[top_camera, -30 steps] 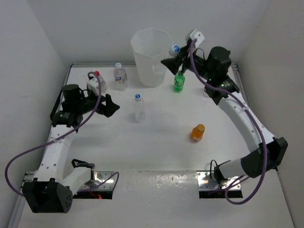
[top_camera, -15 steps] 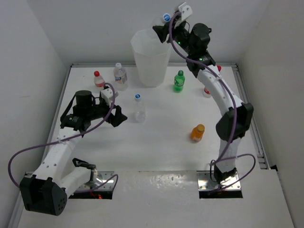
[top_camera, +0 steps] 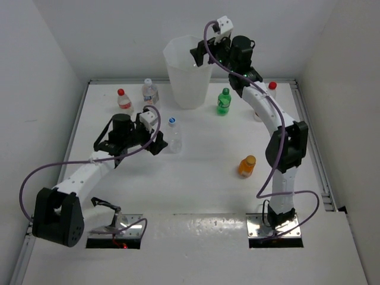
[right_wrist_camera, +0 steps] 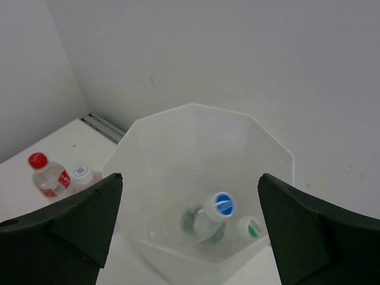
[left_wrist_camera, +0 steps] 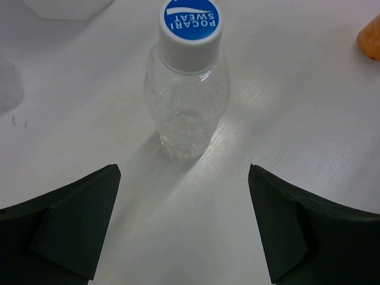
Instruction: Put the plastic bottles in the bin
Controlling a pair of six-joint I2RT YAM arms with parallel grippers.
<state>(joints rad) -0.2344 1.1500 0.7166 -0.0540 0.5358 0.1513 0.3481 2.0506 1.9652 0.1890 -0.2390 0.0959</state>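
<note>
Blue-capped bottle [right_wrist_camera: 215, 211] lies inside bin [right_wrist_camera: 160, 148], seemingly tilted

Your left arm [top_camera: 83, 176] and right arm [top_camera: 282, 181] wear white shells with black joints. Purple cable [top_camera: 22, 193] loops up from the shiny metal base plates [top_camera: 256, 225] to the black, wedge-fingered left gripper [left_wrist_camera: 182, 178] and right gripper [right_wrist_camera: 190, 184].

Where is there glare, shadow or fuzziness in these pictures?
Top view: soft, even light, with glare on the metal strip along the bottom. Left wrist view: the clear bottle is sharp, its cap lettering readable, a faint shadow falling lower left beside a bright streak. Right wrist view: the bottles in the bin look slightly soft.
</note>
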